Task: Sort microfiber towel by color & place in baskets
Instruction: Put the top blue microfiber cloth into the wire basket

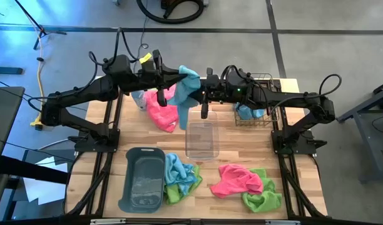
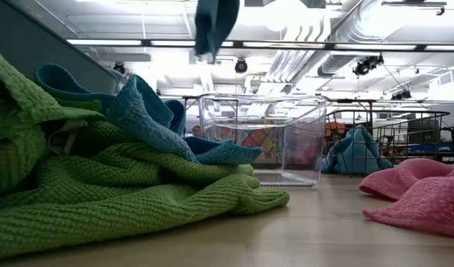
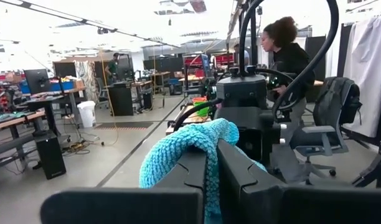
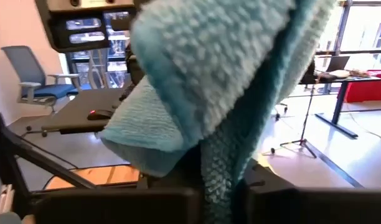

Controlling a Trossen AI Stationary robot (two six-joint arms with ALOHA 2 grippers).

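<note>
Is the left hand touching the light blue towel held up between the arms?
Touching. In the left wrist view the left hand has its fingers shut on the light blue towel.

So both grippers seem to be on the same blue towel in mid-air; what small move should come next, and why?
Probably open the left gripper. The blue towel hangs between it and the right gripper, both shut on it, and the wire basket holding another blue cloth sits on the right arm's side.
</note>
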